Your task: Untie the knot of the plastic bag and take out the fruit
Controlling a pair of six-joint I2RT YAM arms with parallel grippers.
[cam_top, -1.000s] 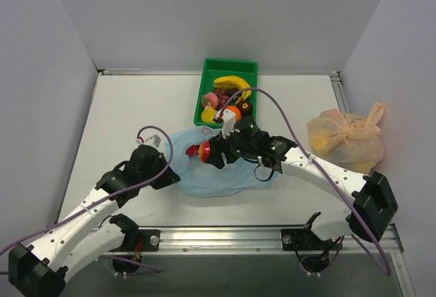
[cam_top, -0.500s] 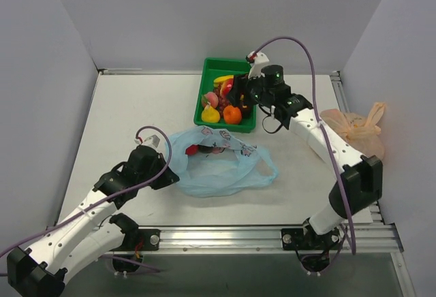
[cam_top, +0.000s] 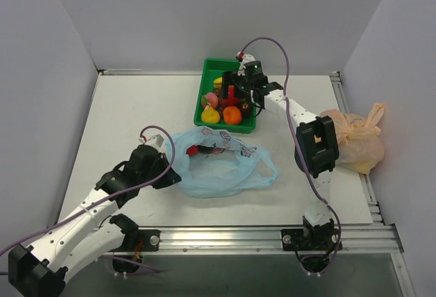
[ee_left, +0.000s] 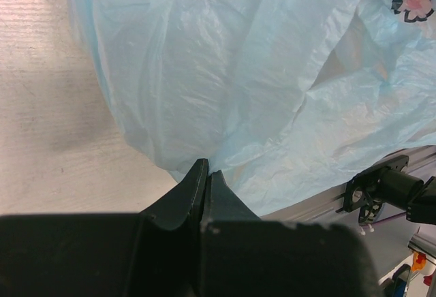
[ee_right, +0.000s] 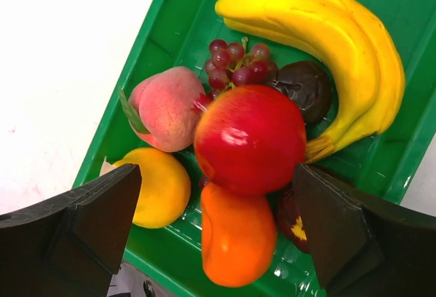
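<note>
Two pincers work apart: the left pincer (ee_left: 206, 171) pinches the edge of the plastic bag (ee_left: 238, 72), which lies on the counter (cam_top: 136, 106). The right pincer (ee_right: 216, 167) hangs spread over the red apple (ee_right: 250, 139) in the green tray (ee_right: 170, 31).

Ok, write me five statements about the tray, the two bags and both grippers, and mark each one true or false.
1. The right gripper is open above the green tray. True.
2. The banana lies on the bare table. False: it lies in the green tray, along its far side.
3. The left gripper is shut on the edge of the plastic bag. True.
4. The orange bag lies open and flat. False: it bulges and is knotted at the top.
5. A red apple rests on top of the other fruit in the tray. True.
</note>
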